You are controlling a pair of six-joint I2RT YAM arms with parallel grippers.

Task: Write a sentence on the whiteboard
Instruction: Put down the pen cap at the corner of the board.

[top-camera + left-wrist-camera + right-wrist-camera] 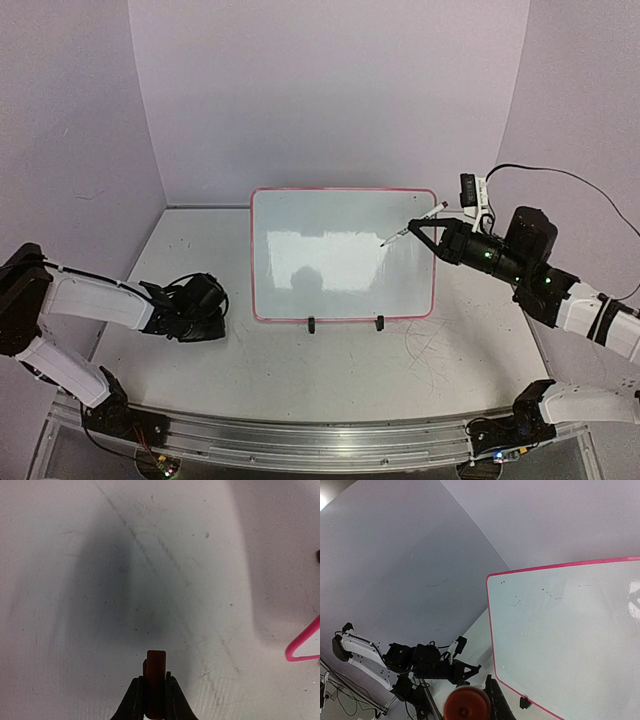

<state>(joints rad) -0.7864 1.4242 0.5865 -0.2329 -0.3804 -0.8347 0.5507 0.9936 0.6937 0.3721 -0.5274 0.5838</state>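
- tabletop: scratched grey-white. It fills nearly everything beyond the left jaws in the left wrist view.
- whiteboard: glossy white with a red-pink frame, propped on two black clip feet. It sits between the two sets of jaws, straight ahead of the right jaws and off to the right of the left jaws. From the left wrist only one framed corner shows, at the right edge.
- right arm: comes in from the board's right side. The right jaws are clenched on the marker.
- left arm: lies low over the tabletop, apart from the board's left edge. The left jaws are grasping a red stub.
- marker: pale barrel, dark tip. It sticks out past the right jaws toward the board, with the tip over the panel's upper right area. Can't tell if the tip touches the surface.
- red stub: pinched between the two dark fingers, with its squared end poking out beyond them toward the tabletop.
- red-orange disc: blurred, right at the right jaws in the right wrist view. Can't tell what it belongs to.
- specks: a few faint dark marks near the board's top edge, too small to read.
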